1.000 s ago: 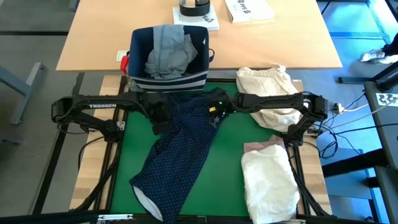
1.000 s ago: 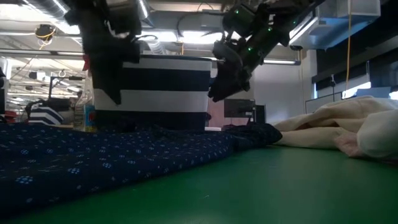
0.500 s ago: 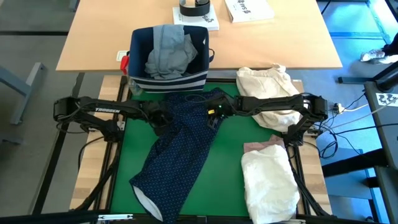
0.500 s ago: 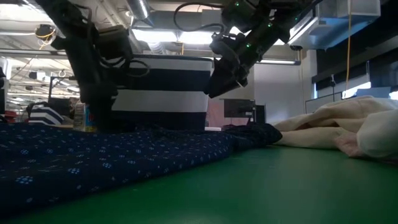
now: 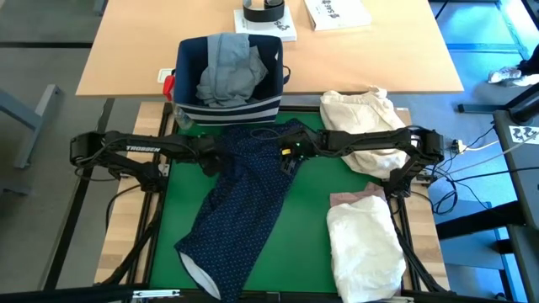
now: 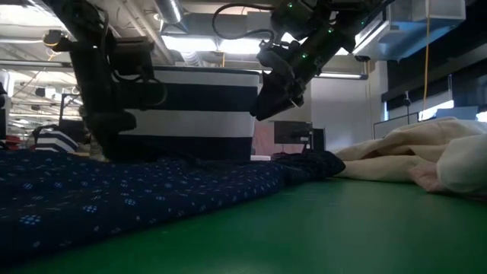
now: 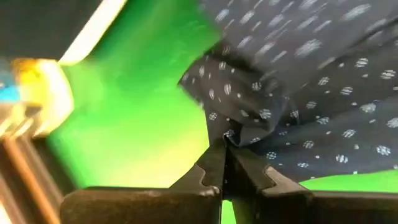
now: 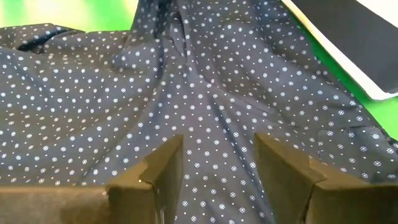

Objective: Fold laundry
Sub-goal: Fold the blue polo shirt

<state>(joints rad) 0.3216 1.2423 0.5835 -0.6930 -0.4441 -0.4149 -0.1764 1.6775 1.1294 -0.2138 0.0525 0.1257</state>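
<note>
From above, the navy dotted shirt (image 5: 244,202) sprawls over the green mat (image 5: 312,244), just in front of the striped bin (image 5: 227,105) holding grey jeans (image 5: 226,71). The left gripper (image 5: 212,162) meets the shirt's edge; the right gripper (image 5: 289,158) hangs over its upper part.

At table height, the shirt (image 6: 137,194) lies flat before the bin (image 6: 202,114).

The left wrist view shows the fingers (image 7: 214,171) clenched on a shirt fold (image 7: 261,124).

The right wrist view shows parted fingers (image 8: 165,165) above the dotted cloth (image 8: 211,93), grasping nothing.
</note>
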